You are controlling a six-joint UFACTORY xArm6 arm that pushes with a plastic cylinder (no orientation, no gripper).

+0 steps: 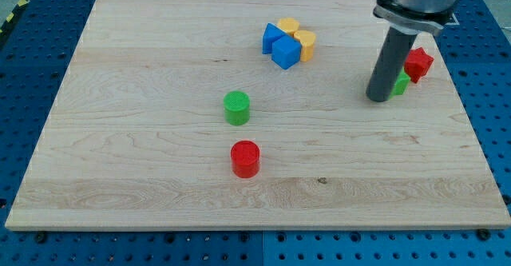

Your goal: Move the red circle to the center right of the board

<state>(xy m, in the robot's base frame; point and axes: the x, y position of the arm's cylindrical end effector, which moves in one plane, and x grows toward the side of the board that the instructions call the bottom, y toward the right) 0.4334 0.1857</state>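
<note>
Red circle (245, 158) sits low-centre on the desk (120, 138); my tip (378, 99), at the right beside a green block (401, 85), is well apart; no hand, nothing held.

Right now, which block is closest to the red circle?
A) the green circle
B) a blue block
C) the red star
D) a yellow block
A: the green circle sits just above the red circle in the view, while the blue blocks and the yellow blocks lie much farther off toward the view's top centre, and the red star toward the upper right, near my tip.
</note>
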